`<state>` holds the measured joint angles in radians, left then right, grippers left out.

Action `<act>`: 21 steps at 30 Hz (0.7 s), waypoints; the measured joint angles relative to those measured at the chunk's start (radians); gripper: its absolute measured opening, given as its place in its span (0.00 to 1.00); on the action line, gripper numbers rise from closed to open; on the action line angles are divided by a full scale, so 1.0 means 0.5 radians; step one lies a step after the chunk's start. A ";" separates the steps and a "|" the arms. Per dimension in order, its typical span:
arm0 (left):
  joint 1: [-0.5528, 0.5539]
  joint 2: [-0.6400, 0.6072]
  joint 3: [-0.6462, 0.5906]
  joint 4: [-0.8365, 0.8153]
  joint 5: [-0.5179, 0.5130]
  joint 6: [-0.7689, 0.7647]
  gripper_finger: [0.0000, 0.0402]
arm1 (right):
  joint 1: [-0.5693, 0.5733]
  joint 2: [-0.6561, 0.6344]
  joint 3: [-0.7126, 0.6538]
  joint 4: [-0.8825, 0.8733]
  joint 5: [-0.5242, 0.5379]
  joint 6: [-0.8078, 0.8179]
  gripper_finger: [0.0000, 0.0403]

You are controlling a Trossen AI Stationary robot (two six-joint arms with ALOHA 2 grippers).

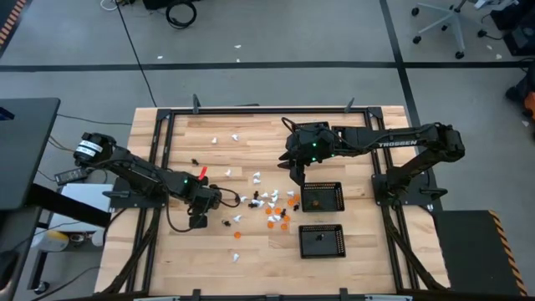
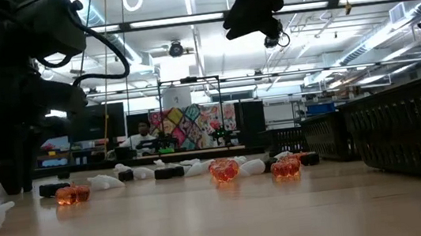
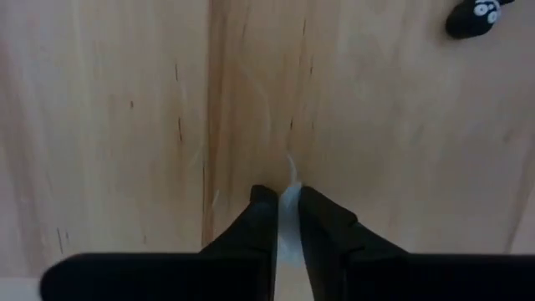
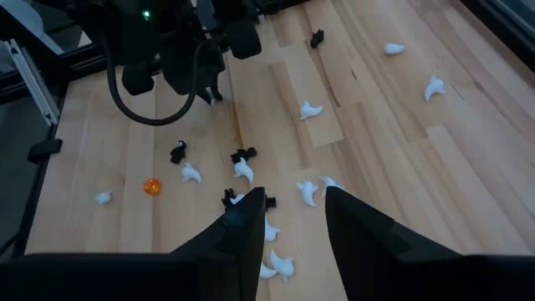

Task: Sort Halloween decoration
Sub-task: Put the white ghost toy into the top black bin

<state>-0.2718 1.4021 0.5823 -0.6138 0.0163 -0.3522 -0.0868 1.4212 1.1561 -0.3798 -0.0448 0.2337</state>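
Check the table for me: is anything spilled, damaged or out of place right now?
Nothing looks damaged. The small figures lie loose on the wooden table between the arms, unsorted rather than spilled. All three mesh trays sit square. The left gripper pinches a white figure; the right gripper hovers open above the pile.

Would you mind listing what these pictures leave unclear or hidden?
- Left wrist view: the white figure between the left gripper fingers is mostly hidden by them; shape unreadable.
- High view: tray contents too small to identify.
- Low view: trays cut off by the edge.
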 joint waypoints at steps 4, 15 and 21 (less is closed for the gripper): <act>0.002 0.008 0.021 -0.008 -0.007 -0.015 0.10 | 0.000 0.000 0.000 0.000 0.000 -0.002 0.33; 0.008 0.010 0.053 -0.010 -0.061 -0.007 0.01 | -0.002 0.000 0.000 0.004 0.000 -0.017 0.33; 0.026 0.009 0.061 -0.016 -0.066 -0.046 0.01 | -0.002 0.000 0.000 0.003 0.000 -0.047 0.33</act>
<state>-0.2588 1.4063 0.6128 -0.6216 -0.0166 -0.3752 -0.0879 1.4212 1.1561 -0.3782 -0.0448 0.2104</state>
